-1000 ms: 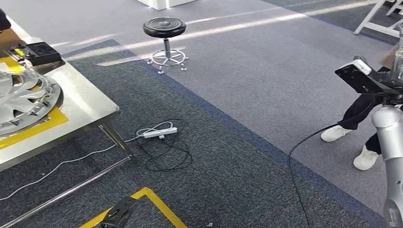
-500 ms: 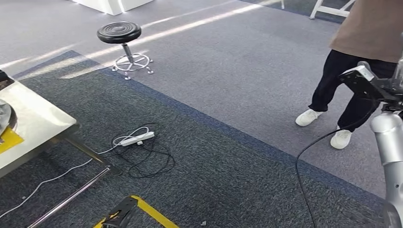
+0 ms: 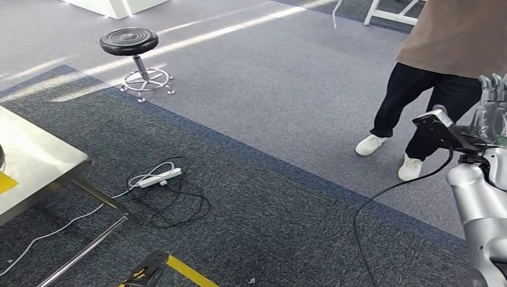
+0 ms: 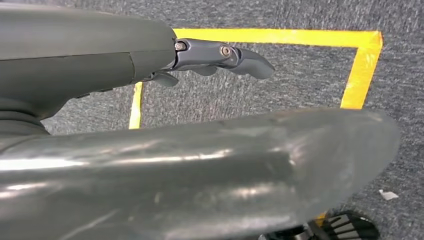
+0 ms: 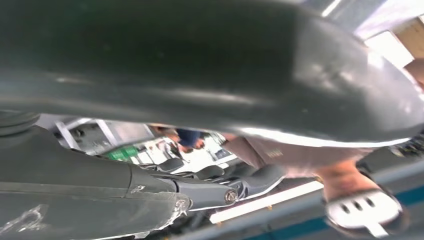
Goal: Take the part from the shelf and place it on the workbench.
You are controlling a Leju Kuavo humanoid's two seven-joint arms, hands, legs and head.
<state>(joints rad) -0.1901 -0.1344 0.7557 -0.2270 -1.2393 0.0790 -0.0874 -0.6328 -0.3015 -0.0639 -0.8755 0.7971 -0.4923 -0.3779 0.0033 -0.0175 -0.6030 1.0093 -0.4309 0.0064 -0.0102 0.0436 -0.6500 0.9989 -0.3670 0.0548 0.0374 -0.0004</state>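
The steel workbench (image 3: 37, 160) shows its corner at the left edge of the head view, with a bit of yellow marking (image 3: 5, 182) on it. My left hand (image 3: 143, 274) hangs low over the carpet; in its wrist view the fingers (image 4: 220, 55) stretch out straight above yellow floor tape (image 4: 361, 70) and hold nothing. My right hand (image 3: 491, 110) is raised at the right edge, fingers upright and apart. In the right wrist view its fingers (image 5: 220, 192) also lie stretched out with nothing in them.
A person in dark trousers and white shoes (image 3: 418, 95) stands close to my right arm. A black stool (image 3: 130, 43) stands at the back left. A white power strip (image 3: 158, 177) with loose cables lies on the carpet by the workbench leg. A black cable (image 3: 382, 197) trails from my right arm.
The camera has turned right: the workbench with its silver wheel cover slid out to the left and more of the person came into view. My right hand's fingers now show above the wrist.
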